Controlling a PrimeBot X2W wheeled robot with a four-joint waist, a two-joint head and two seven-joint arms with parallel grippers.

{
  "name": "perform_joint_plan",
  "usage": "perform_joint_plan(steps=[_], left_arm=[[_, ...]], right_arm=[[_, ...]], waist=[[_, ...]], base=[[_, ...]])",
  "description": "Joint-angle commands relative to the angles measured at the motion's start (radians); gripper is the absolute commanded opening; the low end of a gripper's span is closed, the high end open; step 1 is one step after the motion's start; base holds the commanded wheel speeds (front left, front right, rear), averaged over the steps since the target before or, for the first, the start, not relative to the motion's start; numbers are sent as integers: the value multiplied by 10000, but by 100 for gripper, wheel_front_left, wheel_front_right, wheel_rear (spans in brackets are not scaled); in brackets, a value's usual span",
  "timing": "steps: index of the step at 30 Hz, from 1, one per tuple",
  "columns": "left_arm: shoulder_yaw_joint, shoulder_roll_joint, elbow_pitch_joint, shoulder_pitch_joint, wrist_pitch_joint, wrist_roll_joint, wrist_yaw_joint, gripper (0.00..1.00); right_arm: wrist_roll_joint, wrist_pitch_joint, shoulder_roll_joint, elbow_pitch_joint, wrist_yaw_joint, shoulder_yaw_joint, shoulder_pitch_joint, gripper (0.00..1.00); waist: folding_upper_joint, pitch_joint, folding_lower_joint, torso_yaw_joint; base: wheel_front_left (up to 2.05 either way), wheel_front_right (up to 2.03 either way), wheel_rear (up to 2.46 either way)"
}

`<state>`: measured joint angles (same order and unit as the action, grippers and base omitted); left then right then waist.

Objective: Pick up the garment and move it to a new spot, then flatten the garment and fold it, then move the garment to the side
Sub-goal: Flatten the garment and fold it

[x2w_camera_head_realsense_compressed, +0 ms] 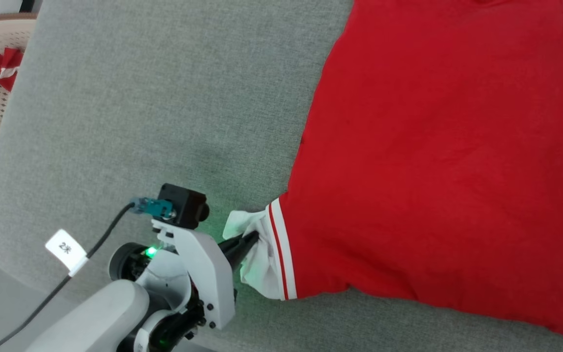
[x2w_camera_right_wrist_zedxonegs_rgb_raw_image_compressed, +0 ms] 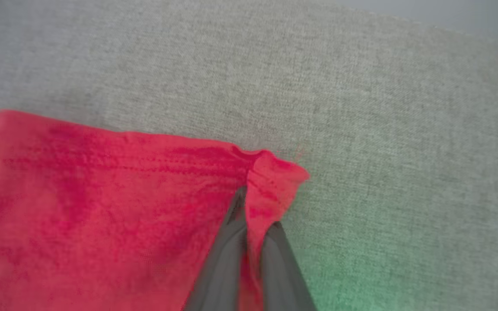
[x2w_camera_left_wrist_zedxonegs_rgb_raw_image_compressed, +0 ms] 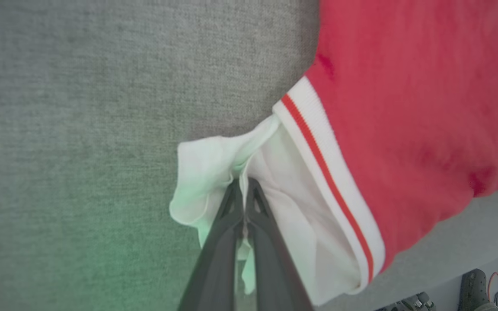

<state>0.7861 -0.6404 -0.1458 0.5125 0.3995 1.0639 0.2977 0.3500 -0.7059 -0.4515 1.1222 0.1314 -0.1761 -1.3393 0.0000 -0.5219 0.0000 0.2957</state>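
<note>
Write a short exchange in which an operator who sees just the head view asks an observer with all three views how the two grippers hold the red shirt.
Operator: Is the left gripper truly gripping the white sleeve of the garment?
Observer: Yes. The left wrist view shows white sleeve cloth pinched between its closed fingers.
Operator: And the right gripper?
Observer: In the right wrist view it is shut on a red stitched corner of the garment, over the grey surface.

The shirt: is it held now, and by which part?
Yes, the shirt is held twice: the left gripper pinches its white sleeve, and the right gripper pinches a red hem corner.
</note>
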Motion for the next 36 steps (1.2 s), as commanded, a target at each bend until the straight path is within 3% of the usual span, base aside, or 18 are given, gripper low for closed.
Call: perform_joint_plan(steps=[1, 10, 16, 21, 28, 36], left_arm=[[-29, -101, 186, -37, -20, -11, 20, 0], [-342, -631, 170, -337, -285, -56, 163, 0], [-534, -1077, 81, -616, -384, -19, 300, 0], [-593, -1340, 17, -768, -380, -26, 363, 0], [-636, -1595, 19, -791, -399, -103, 302, 0], [-653, -1608, 165, -637, -467, -135, 168, 0]], right_arm=[[-94, -168, 56, 473, -16, -109, 678, 0], [746, -323, -74, -885, -17, -1002, 1103, 0], [2191, -568, -561, -3022, -17, -1663, 2542, 0], [3305, -878, -1216, -5189, -17, -1645, 4399, 0], [4112, -1428, -1557, -7904, -17, -469, 7512, 0], [3768, -1988, -693, -10009, -17, 1561, 10704, 0]], waist=[[0, 98, 0, -112], [0, 744, 0, -942], [0, 1302, 0, -1605], [0, 1683, 0, -2004], [0, 1942, 0, -2381], [0, 1961, 0, -2538]], base=[[0, 0, 0], [0, 0, 0], [0, 0, 0], [0, 0, 0], [0, 0, 0], [0, 0, 0]])
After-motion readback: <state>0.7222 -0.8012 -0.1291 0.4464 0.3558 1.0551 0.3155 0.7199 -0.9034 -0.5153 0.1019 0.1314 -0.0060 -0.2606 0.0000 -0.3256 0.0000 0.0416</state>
